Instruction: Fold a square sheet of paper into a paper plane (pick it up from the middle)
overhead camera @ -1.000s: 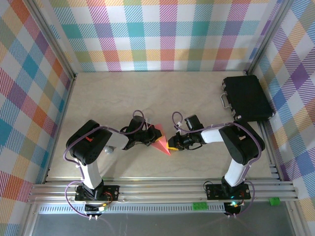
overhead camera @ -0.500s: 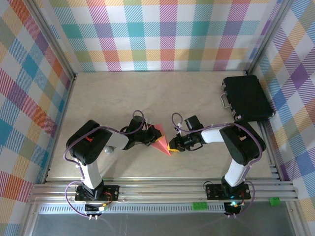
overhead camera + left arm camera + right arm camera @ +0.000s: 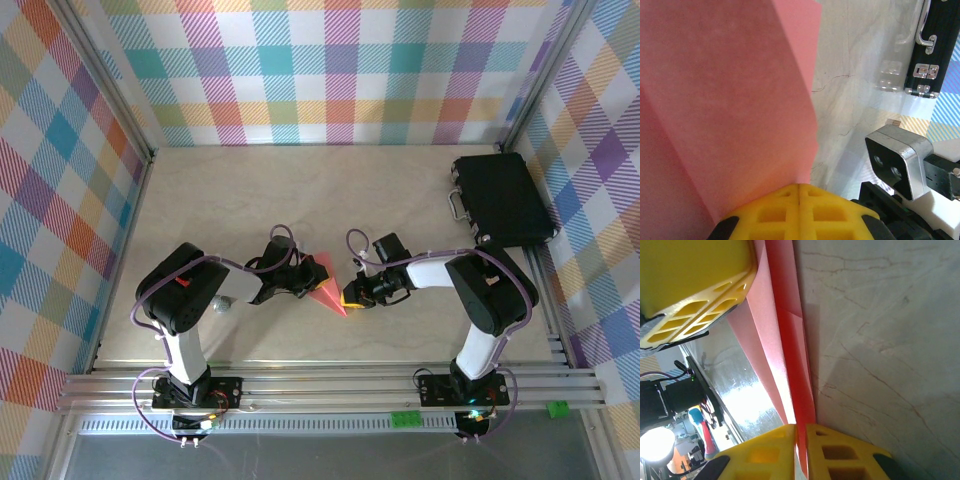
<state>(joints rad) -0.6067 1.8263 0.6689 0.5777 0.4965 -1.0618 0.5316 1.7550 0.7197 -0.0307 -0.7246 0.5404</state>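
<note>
One pale, faintly veined worktop [image 3: 300, 190] takes up the middle of the overhead view, fenced by plaid walls [image 3: 330, 70] at the top and both sides and by an aluminium rail [image 3: 320, 385] along the bottom. Next in size, a black case [image 3: 502, 200] with a silver handle lies flat at the upper right, against the right wall and well apart from everything else; in the left wrist view its handle and latches [image 3: 924, 75] sit in the upper right corner. Both arms rise from the rail and bend inward, the left arm [image 3: 185, 300] at lower left and the right arm [image 3: 485, 290] at lower right, so that their wrists meet just below the centre of the frame. Between them is the salmon-pink paper [image 3: 327, 284], folded to a narrow wedge whose point aims toward the lower right; it covers the left half of the left wrist view [image 3: 725, 100] and runs as a layered strip down the right wrist view [image 3: 782, 340]. The left gripper [image 3: 303, 283] has its yellow jaws pressed together on the paper's near end [image 3: 799, 187]. The right gripper [image 3: 351, 296] has the paper's thin red edge between its nearly closed jaws [image 3: 801, 429], not yet pinched, close by the left gripper's yellow finger [image 3: 690, 285] at upper left.
</note>
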